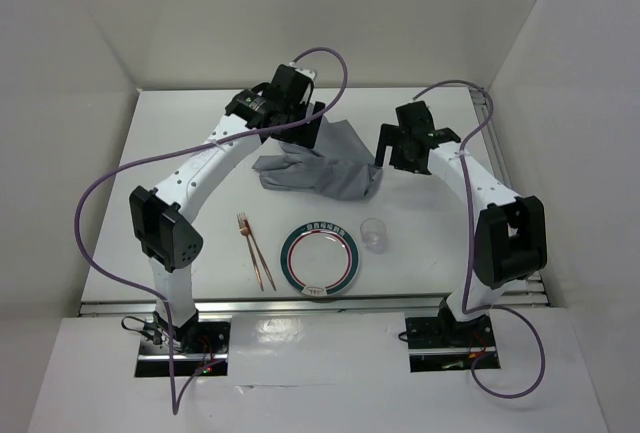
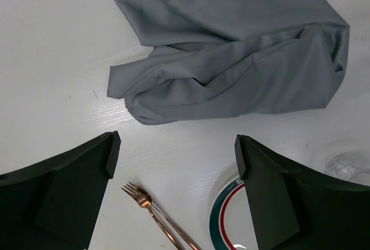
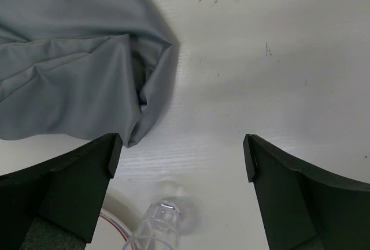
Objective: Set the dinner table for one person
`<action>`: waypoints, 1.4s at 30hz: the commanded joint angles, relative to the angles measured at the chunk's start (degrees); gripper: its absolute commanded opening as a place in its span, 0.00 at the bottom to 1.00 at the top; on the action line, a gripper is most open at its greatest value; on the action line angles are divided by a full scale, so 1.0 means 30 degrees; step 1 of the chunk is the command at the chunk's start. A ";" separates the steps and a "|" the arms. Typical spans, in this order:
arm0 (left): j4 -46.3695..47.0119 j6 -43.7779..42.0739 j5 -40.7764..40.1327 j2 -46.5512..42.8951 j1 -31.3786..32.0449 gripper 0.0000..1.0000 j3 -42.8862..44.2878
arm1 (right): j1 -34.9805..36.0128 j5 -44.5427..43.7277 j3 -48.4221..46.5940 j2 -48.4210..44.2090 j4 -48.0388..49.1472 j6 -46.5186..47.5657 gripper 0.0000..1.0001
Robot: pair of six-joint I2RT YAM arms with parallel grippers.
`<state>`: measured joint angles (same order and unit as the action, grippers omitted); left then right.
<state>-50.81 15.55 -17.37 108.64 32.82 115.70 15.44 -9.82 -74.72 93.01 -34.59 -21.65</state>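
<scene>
**Top view:** fixed, high behind both arm bases, looking down on the whole table (image 1: 180, 143). **Wrist views:** each close above, looking down between its own fingers (image 2: 63, 186). All three share the cloth (image 1: 320, 168) ahead of the fingers, plate (image 1: 288, 258) rim and glass (image 1: 372, 234).

The desk (image 2: 58, 59) was white and matt, and up close it showed a faint, fine grain like painted wood. Toward its far edge, the grey cloth (image 2: 243, 59) looked thin and soft, smooth-woven with a slight sheen and heavily creased. Nearer the near edge, the fork (image 2: 144, 199) was polished copper-coloured metal, bright and glossy. The plate (image 2: 222, 218) had a glossy face with green and red bands; whether ceramic or plastic could not be told. The cup (image 3: 157, 230) was clear and faceted, either glass or plastic. The fingers (image 2: 63, 198) of the left hand (image 2: 176, 157) and those of the right hand (image 3: 182, 157) looked like dark, matt plastic.
</scene>
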 commanded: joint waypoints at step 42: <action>0.2814 0.5244 0.4213 1.1861 0.3121 0.66 0.7810 | -0.1192 0.1310 0.7328 -1.2694 -0.2709 -0.2920 1.00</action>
<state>-44.03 29.98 0.38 142.17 41.60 136.66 12.21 -7.09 -52.84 55.83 -41.95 -29.45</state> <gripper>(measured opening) 0.675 0.999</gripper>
